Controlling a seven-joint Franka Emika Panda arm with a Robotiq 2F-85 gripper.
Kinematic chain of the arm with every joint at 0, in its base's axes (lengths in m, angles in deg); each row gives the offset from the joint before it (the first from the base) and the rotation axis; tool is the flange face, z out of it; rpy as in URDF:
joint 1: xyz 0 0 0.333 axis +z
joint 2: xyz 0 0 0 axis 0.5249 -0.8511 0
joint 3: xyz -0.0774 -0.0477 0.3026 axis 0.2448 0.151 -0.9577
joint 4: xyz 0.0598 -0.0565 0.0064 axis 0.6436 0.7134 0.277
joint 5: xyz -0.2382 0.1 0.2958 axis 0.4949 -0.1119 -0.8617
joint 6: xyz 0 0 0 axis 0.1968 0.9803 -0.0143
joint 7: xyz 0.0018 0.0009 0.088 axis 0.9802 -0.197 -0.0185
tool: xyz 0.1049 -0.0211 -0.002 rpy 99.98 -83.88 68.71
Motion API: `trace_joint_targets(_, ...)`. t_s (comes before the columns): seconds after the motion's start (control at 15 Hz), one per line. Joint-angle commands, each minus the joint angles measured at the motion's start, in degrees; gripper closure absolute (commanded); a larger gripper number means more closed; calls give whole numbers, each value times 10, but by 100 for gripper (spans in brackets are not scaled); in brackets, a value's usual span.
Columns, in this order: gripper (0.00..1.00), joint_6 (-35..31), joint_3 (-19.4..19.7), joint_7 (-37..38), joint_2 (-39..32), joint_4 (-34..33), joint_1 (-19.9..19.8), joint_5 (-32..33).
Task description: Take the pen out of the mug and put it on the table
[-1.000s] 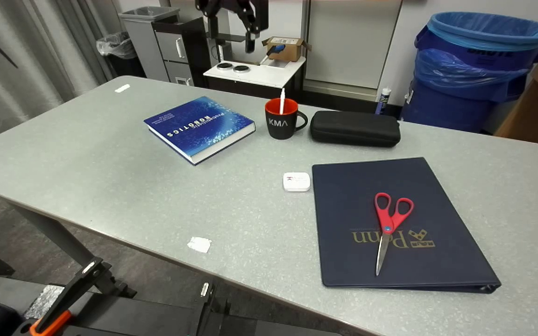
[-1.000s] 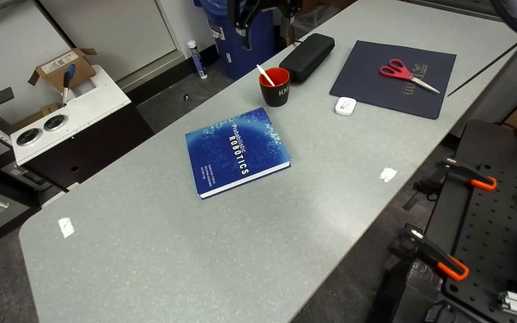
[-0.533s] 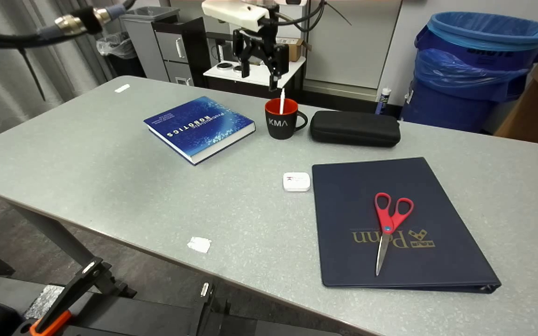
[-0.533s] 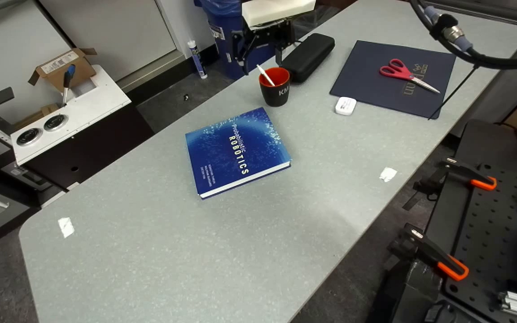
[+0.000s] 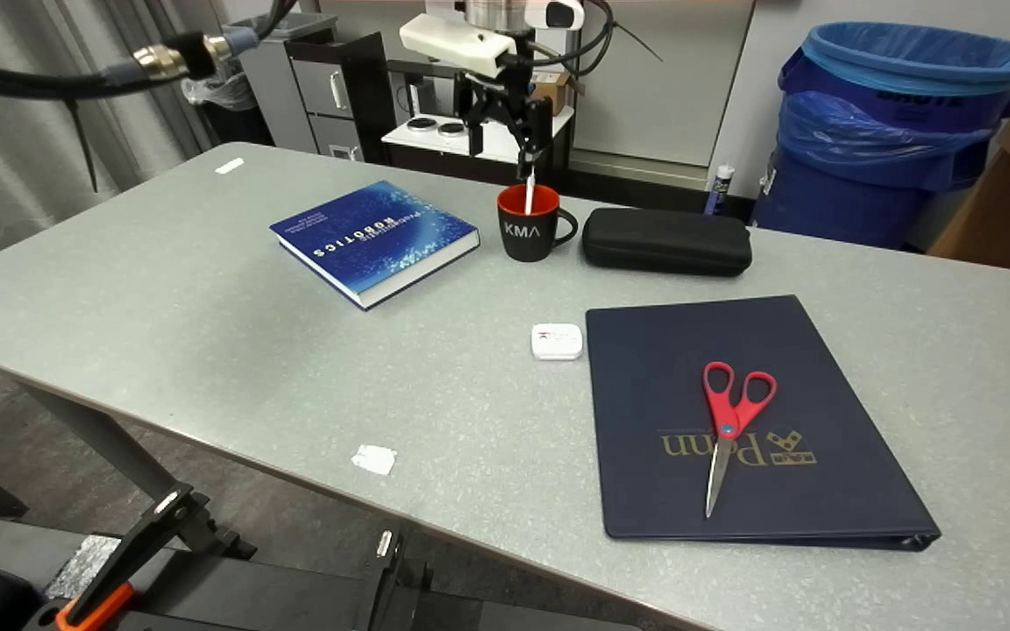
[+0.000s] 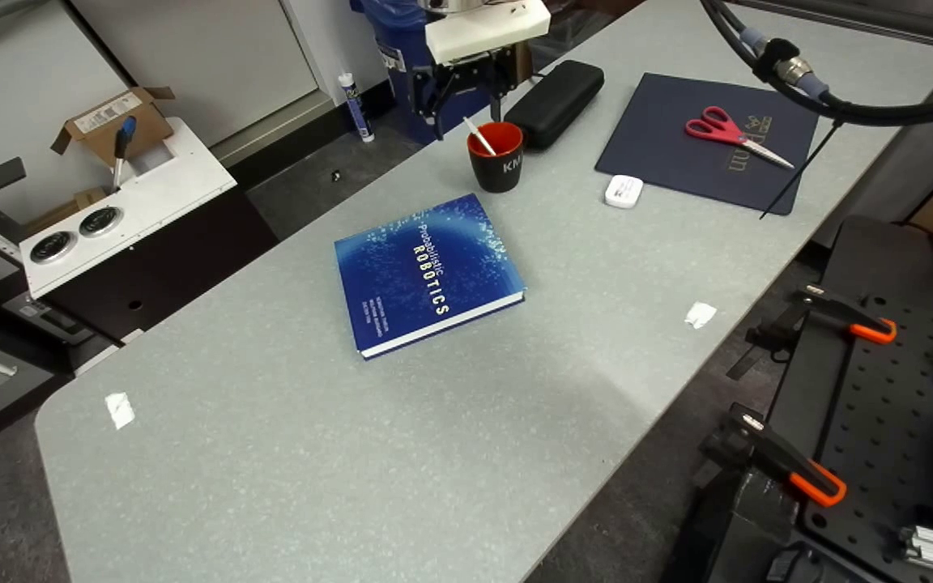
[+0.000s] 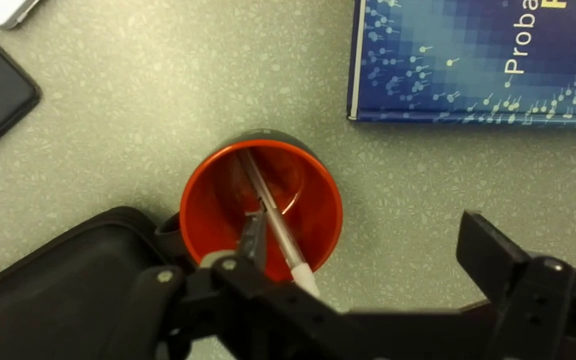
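The mug (image 5: 525,238) is dark outside with pale letters and red inside. It stands upright near the far edge of the table (image 5: 251,342), also seen in an exterior view (image 6: 498,172). The pen (image 5: 529,194), pale and thin, leans in the mug with its white end above the rim. In the wrist view the pen (image 7: 282,231) crosses the mug (image 7: 339,210) opening. My gripper (image 5: 500,156) is open and empty, just above and behind the mug. In the wrist view my gripper (image 7: 363,222) has its left finger over the mug, close beside the pen; the right finger is well apart.
A black case (image 5: 667,241) lies close to the mug's handle. A blue book (image 5: 373,241) lies on the mug's other side. A small white box (image 5: 557,342) and a dark folder (image 5: 733,491) with red-handled scissors (image 5: 729,429) lie nearer the front edge.
My gripper has come down from the top of both exterior views, fast at first, then slightly, and is now close above the mug and pen. The mug and pen have not moved.
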Motion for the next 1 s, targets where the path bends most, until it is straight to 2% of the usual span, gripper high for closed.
trace_joint_targets(0.0, 0, -18, 13, 9, 0, 4, 9, 46)
trace_joint_targets(0.4, 0, -58, 20, 12, -18, -12, 12, 96)
trace_joint_targets(0.8, 0, -97, 25, 22, -58, -37, 19, 100)
trace_joint_targets(0.87, 3, -99, 26, 21, -63, -39, 20, 100)
trace_joint_targets(0.93, 26, -102, 26, 21, -65, -39, 20, 97)
